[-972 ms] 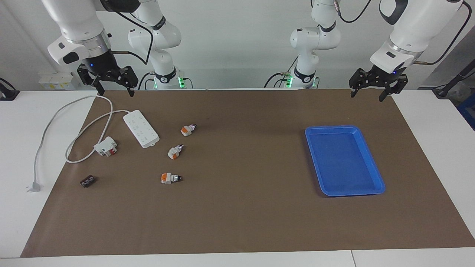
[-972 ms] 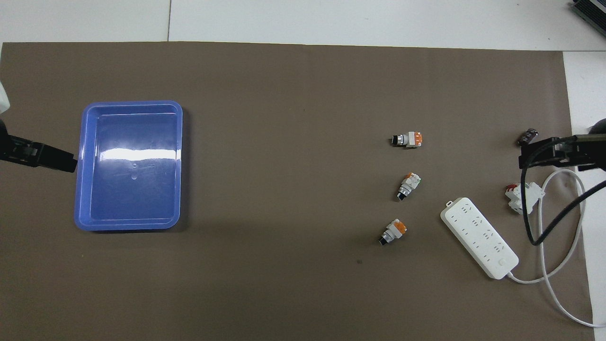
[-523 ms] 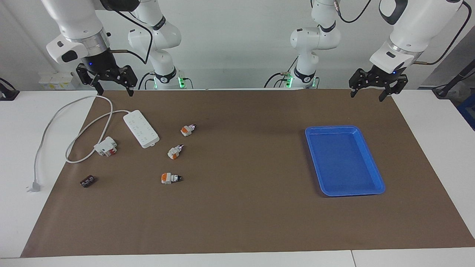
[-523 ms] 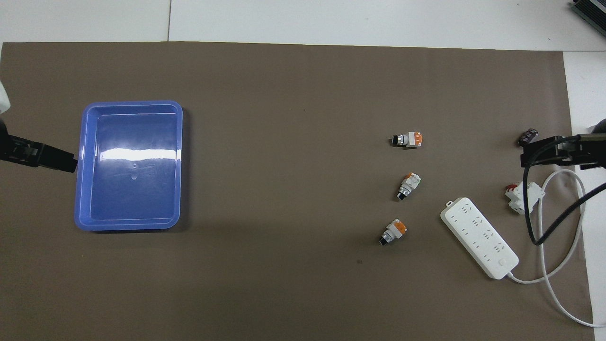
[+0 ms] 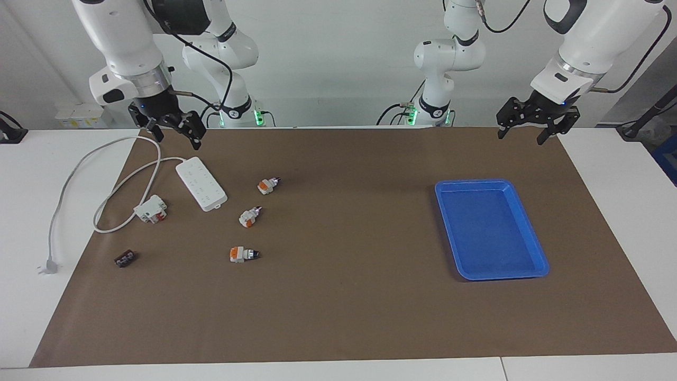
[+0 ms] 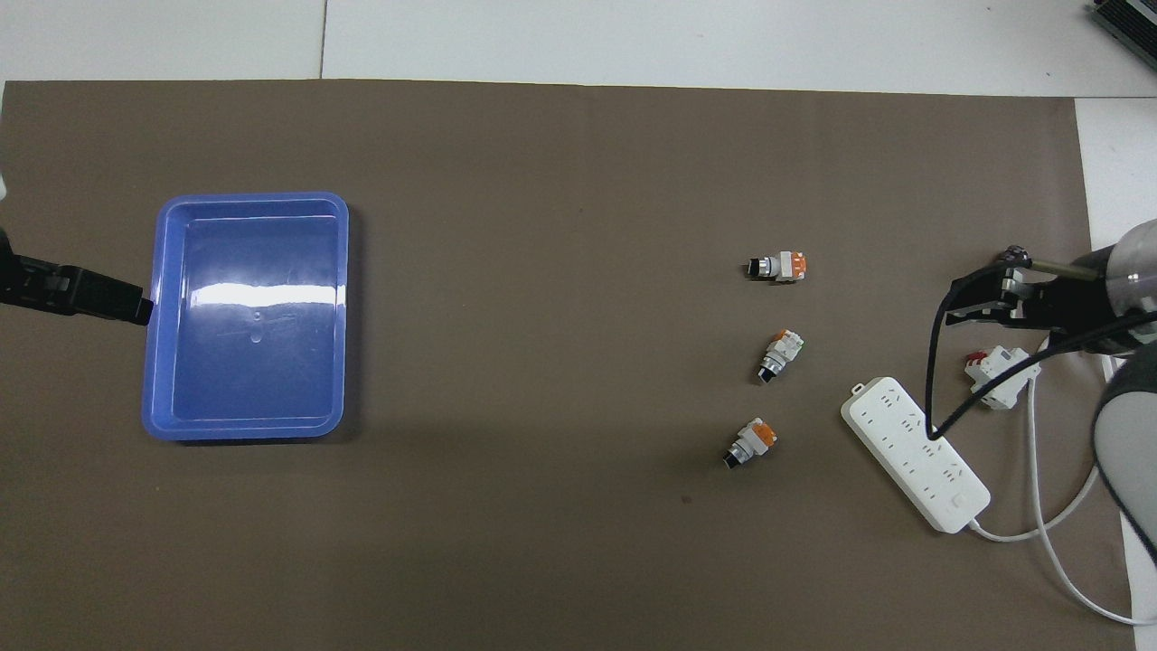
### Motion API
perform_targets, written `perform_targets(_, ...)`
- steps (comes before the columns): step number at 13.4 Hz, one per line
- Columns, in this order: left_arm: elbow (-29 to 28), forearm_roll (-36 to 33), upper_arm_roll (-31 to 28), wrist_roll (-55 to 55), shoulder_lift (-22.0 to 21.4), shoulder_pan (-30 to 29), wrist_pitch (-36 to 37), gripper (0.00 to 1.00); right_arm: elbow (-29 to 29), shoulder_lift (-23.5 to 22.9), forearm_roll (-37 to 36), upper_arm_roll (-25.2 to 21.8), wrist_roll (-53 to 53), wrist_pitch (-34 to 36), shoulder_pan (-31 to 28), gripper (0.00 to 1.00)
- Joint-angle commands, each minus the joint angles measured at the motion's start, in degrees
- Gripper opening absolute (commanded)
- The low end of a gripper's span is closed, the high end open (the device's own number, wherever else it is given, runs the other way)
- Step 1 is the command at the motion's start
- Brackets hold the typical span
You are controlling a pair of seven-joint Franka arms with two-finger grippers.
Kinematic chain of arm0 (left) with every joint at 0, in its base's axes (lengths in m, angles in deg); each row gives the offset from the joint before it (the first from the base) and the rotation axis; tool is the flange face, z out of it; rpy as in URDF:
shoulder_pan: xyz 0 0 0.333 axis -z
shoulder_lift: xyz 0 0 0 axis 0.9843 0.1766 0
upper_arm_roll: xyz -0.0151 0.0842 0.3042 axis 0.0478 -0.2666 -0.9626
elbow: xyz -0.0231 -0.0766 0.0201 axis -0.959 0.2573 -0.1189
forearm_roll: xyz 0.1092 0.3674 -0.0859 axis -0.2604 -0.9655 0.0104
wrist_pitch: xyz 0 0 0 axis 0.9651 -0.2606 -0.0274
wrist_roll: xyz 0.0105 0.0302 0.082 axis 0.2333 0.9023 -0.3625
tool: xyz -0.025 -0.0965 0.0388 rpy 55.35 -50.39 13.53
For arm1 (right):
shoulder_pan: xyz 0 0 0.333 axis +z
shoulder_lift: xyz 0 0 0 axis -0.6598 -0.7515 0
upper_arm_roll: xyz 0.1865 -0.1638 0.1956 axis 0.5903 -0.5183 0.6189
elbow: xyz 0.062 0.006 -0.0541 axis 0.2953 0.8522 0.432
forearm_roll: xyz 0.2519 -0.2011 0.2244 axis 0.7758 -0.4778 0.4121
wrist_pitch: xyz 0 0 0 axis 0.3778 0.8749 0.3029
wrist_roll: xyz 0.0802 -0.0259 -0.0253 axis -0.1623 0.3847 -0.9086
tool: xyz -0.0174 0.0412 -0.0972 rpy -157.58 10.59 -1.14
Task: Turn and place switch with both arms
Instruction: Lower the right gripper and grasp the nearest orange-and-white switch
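Three alike switches lie on the brown mat toward the right arm's end: one nearest the robots (image 5: pixel 268 184) (image 6: pixel 752 441), a middle one (image 5: pixel 248 216) (image 6: pixel 781 353), and the farthest (image 5: pixel 242 254) (image 6: pixel 777 265). Each has a white body, an orange block and a dark knob tip. My right gripper (image 5: pixel 177 135) (image 6: pixel 969 305) is open and empty, raised over the mat above the power strip and the white-and-red block, apart from the switches. My left gripper (image 5: pixel 520 137) (image 6: pixel 136 312) is open and empty, raised beside the blue tray.
A blue tray (image 5: pixel 476 183) (image 6: pixel 249 197) sits toward the left arm's end. A white power strip (image 5: pixel 201 183) (image 6: pixel 913 452) with a looping cable, a white-and-red block (image 5: pixel 151 208) (image 6: pixel 999 366) and a small dark brown piece (image 5: pixel 125 259) lie beside the switches.
My right gripper has swung toward the table's middle and turned, now over the mat by the power strip. The left gripper has barely moved. The switches have not moved.
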Motion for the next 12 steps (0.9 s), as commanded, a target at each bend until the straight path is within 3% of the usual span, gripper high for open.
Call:
perform_targets(1, 4.44, -0.07, 0.31, 0.96, 1.76, -0.31, 4.16, 1.00, 18.88, 8.32, 1.13, 0.10, 9.16, -13.91, 2.88, 0.99)
perform_targets(6, 8.50, -1.66, 0.49, 0.96, 3.27, 0.12, 8.66, 1.00, 30.25, 8.25, 1.31, 0.19, 28.41, -20.70, 9.83, 0.99)
perform_targets(12, 3.67, -1.75, 0.84, 5.28, -0.42, 0.21, 7.61, 1.00, 41.86, 4.66, 6.40, 0.19, 33.90, -35.72, 13.62, 0.99)
